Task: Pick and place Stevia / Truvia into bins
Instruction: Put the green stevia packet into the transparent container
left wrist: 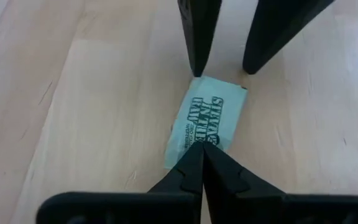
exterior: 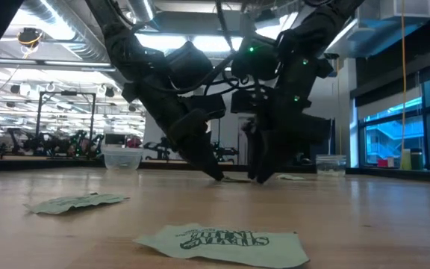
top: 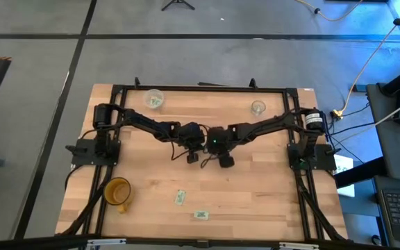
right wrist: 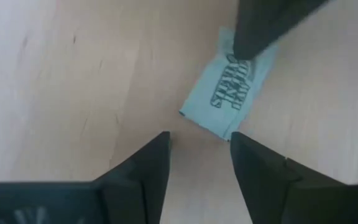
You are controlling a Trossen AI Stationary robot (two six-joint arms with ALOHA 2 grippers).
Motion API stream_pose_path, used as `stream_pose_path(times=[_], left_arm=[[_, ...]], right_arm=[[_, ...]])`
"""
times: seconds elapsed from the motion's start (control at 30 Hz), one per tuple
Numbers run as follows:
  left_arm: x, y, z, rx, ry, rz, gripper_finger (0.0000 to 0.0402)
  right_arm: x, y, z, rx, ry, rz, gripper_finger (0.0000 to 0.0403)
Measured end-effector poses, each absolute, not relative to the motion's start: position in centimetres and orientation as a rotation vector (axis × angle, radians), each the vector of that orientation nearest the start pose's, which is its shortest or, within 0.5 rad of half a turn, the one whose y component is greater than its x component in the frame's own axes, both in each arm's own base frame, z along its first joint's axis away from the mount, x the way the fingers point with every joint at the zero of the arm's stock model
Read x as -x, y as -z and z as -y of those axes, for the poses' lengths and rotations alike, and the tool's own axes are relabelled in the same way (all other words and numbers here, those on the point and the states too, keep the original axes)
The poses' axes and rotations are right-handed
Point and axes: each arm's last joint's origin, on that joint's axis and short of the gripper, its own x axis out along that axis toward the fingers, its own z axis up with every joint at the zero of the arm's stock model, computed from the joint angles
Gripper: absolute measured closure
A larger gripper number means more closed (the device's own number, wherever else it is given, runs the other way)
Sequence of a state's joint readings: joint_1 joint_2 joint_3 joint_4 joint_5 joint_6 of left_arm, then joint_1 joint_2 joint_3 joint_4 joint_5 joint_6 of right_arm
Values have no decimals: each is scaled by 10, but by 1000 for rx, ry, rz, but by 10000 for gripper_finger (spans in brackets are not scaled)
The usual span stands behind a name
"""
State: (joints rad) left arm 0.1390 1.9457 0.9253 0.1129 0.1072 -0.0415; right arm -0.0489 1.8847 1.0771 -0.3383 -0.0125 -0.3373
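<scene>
Pale-green printed paper Stevia sachet (left wrist: 207, 124) lies flat on the light wooden table (top: 269, 187) near its middle; the left gripper (left wrist: 197, 149), fingers pressed together, touches its near edge. The right gripper (right wrist: 199, 149), fingers apart, hovers just beside that sachet; two more sachets (top: 180, 198) lie towards the yellow-orange mug (top: 117, 192).

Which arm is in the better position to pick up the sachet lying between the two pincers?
Probably left. The left pincer has its closed tips touching one end of the sachet. The right pincer is open, with the sachet just beyond its tips, so it still needs to advance.
</scene>
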Motion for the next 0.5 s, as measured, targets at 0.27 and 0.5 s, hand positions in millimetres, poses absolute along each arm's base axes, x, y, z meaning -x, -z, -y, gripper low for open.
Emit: stream_pose_path(times=[0.27, 0.5], left_arm=[[-352, -96, -46, 132, -20, -899, 399], [-352, -96, -46, 137, -13, -900, 399]], right_arm=[[-357, -133, 1, 485, -135, -1109, 233], [-357, -127, -1, 526, -70, -1069, 233]])
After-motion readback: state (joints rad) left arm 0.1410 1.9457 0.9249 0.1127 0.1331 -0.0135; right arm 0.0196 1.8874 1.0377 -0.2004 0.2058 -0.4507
